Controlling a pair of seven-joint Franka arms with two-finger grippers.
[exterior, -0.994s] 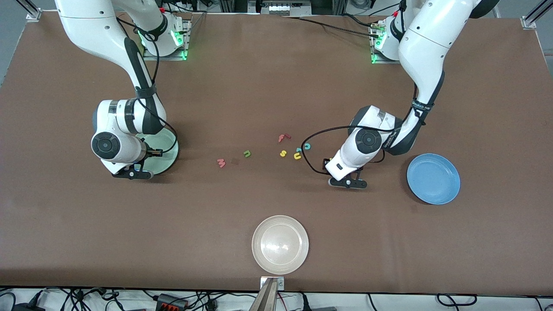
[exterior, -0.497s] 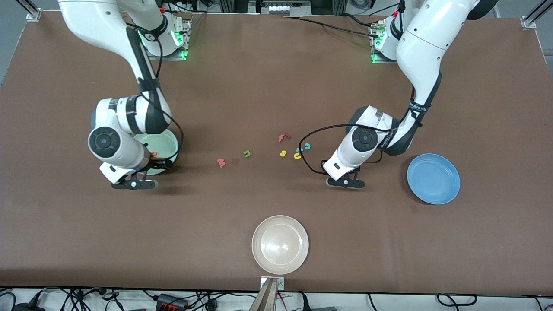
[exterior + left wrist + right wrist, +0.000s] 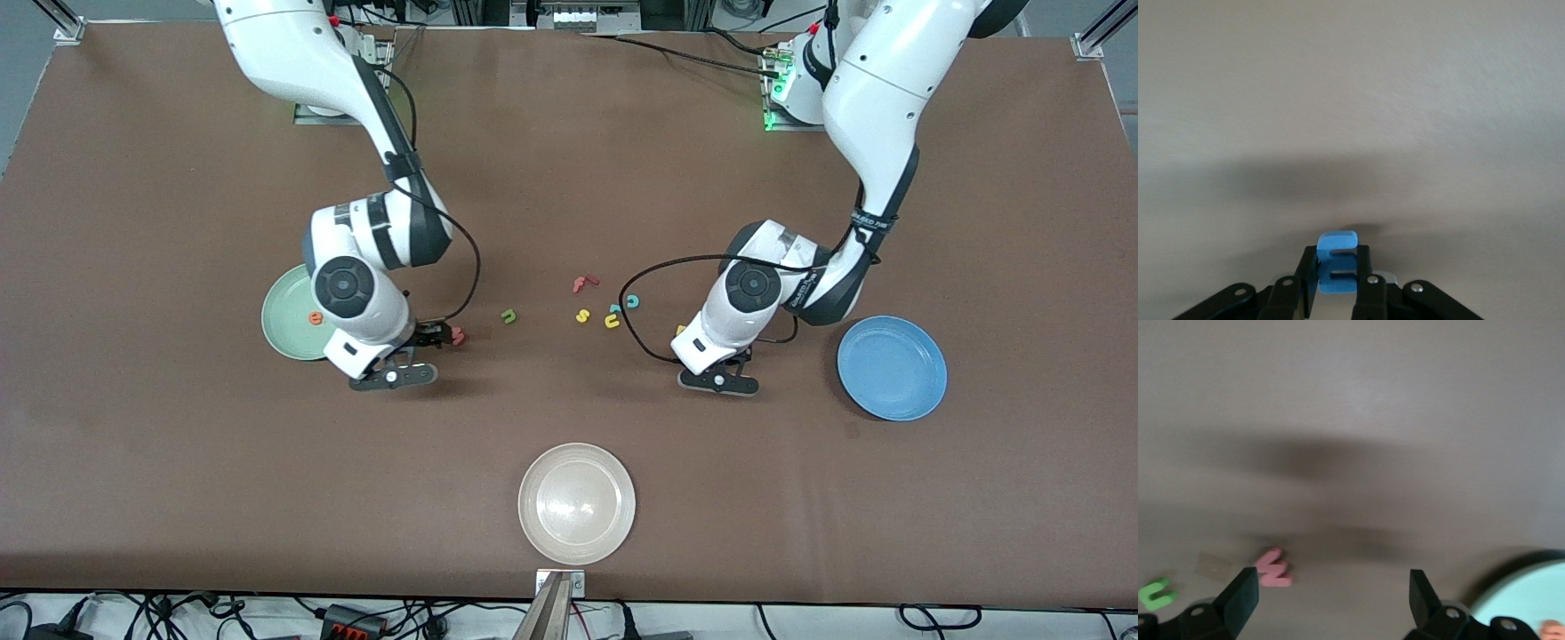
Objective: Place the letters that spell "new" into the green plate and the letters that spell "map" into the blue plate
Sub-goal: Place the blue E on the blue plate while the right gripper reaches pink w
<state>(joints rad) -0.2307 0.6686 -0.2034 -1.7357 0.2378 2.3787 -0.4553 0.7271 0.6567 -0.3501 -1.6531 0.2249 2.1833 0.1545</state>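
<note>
Left gripper gripping blue "m", right gripper wide over table

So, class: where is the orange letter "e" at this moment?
In the front view the orange "e" lies in the green plate toward the right arm's end of the table, beside the right end effector.

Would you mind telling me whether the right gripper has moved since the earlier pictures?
Yes. The right gripper left the green plate and now sits by the pinkish-red "w".
</note>
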